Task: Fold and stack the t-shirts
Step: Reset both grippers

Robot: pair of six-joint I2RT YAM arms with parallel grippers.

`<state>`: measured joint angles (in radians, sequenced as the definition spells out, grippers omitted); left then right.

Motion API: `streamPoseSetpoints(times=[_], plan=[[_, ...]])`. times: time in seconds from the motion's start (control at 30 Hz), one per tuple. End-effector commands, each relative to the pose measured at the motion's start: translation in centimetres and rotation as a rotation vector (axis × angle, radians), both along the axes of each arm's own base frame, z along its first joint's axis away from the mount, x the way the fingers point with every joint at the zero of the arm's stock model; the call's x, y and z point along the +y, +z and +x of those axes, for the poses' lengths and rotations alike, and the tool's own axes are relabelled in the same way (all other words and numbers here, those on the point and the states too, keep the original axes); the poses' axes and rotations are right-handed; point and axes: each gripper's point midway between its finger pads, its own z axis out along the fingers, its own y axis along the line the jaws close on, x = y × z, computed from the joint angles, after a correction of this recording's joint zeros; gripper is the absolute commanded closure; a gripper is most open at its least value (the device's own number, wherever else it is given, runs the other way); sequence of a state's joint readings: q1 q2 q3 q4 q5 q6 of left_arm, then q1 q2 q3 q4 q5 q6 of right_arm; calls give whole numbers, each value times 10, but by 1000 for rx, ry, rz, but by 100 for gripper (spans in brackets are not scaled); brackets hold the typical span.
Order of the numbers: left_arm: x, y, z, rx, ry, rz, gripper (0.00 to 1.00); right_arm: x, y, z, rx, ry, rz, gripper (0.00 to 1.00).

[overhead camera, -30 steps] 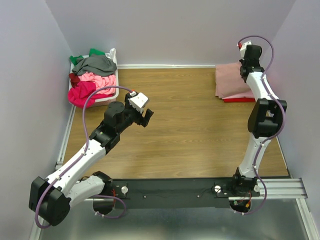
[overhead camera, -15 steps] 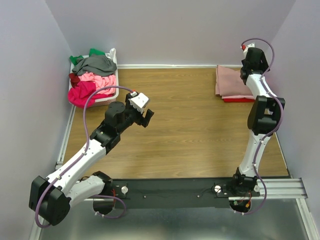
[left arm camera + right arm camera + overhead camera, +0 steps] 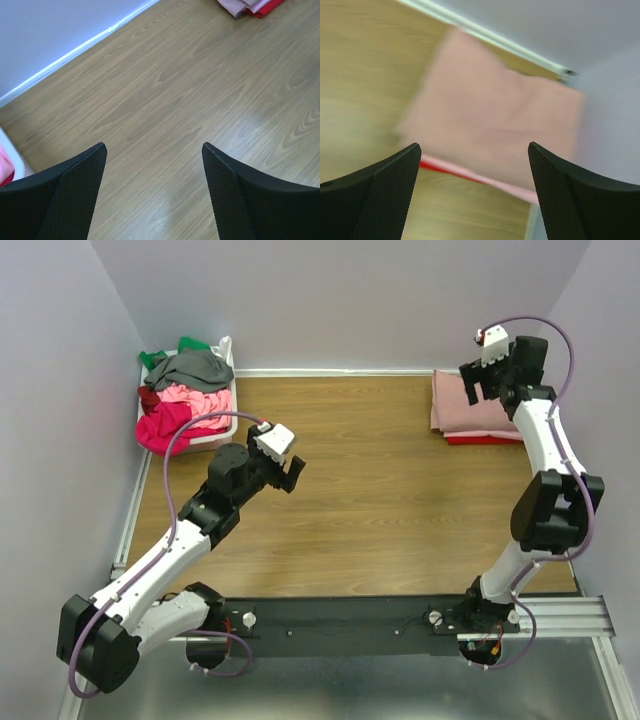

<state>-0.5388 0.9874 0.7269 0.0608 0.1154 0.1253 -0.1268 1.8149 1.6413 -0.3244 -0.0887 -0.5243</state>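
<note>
**A:** Status on the stack?

**B:** The folded dusty-pink cloth tee (image 3: 468, 405) sits at 2 o'clock on the wooden table (image 3: 400, 520). It's on top of a red cloth tee (image 3: 487, 440), and only the red one's edge shows. My right tool (image 3: 483, 378) hangs over it with the fingers apart and nothing in them. The right wrist view is blurred, so I can't judge how much clearance I have.

**A:** Left side?

**B:** The left tool (image 3: 290, 471) is spread and empty, over bare wood toward 9 o'clock. The heap of unfolded cloth tees (image 3: 185, 390) is in the white plastic bin (image 3: 220, 432) at 10 o'clock: grey on top, then pink, red and green.

**A:** Risks?

**B:** Three, as I see it.
- **Right tool:** If a fingertip sits low when I swing the arm away, it could snag the top fold and drag the stack open.
- **Heap:** The tees look tangled, so a deep pinch probably lifts two at once.
- **Bin:** It looks light. A sideways pull may tip or slide it, so I'd lift straight up.
</note>
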Motion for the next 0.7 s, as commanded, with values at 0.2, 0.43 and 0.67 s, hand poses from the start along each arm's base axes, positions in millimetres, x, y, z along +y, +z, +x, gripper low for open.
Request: streamPoseSetpoints(times=[0.2,0.43,0.67], plan=[[78,66,9,-93,381,-260,2,84,24,-101,35,136,462,0],[147,88,3,-138,526,-317,2,25,55,-145,-246,-307,485,0],[153,79,-15,-163,537,-315,2,-3,44,-172,-318,-495,468,0]])
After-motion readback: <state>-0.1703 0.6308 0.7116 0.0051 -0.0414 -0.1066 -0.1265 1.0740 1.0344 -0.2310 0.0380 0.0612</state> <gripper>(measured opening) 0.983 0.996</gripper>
